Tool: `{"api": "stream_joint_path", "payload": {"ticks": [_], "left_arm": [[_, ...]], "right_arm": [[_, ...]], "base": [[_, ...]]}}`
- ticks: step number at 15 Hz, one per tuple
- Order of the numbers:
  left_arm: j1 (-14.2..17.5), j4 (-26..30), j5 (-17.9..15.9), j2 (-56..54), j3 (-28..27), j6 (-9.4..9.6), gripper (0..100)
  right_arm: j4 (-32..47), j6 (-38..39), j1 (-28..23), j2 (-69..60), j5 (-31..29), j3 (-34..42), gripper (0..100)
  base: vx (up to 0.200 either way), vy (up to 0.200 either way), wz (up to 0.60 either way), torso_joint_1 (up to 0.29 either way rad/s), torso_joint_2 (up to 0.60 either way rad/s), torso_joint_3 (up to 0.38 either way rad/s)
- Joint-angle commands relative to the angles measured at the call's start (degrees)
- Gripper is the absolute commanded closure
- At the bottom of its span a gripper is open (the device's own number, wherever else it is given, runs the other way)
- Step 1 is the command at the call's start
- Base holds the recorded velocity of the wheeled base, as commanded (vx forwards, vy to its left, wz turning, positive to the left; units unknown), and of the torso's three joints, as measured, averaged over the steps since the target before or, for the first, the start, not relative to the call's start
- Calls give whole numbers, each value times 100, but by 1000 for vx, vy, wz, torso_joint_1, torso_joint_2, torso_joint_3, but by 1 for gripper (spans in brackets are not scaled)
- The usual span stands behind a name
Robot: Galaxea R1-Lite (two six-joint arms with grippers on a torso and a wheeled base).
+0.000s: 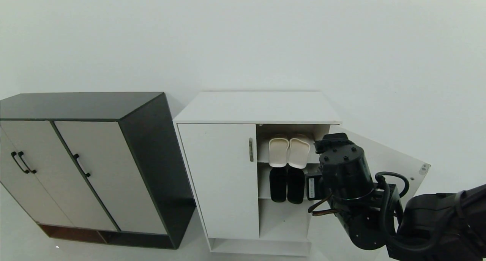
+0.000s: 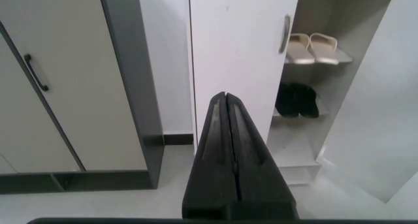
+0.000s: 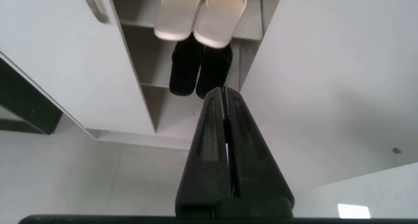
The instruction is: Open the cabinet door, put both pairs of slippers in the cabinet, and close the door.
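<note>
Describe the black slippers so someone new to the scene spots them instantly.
Look at the white cabinet beside the dark cabinet; its right door is open. Inside, the black slippers sit on the second shelf, directly under the white slippers and the only dark pair.

- Nothing I can actually read here: no words, numbers or signs.
- Closest thing is a small white label (image 1: pixel 311 187) on the wrist behind the right gripper (image 3: pixel 225 93), but its dark print is way too tiny to make out.
</note>
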Motion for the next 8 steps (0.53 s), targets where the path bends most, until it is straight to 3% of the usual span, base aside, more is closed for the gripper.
{"api": "stream_joint_path", "payload": {"ticks": [1, 8], "left_arm": [[-1, 0, -2, -1, 0, -5, 100], [-1, 0, -2, -1, 0, 4, 100]], "right_arm": [[-3, 1, 3, 2, 0, -1, 100], [-3, -16, -14, -7, 44, 8, 100]], "base": [[0, 0, 0, 232, -544, -325], [0, 0, 0, 245, -571, -323]]}}
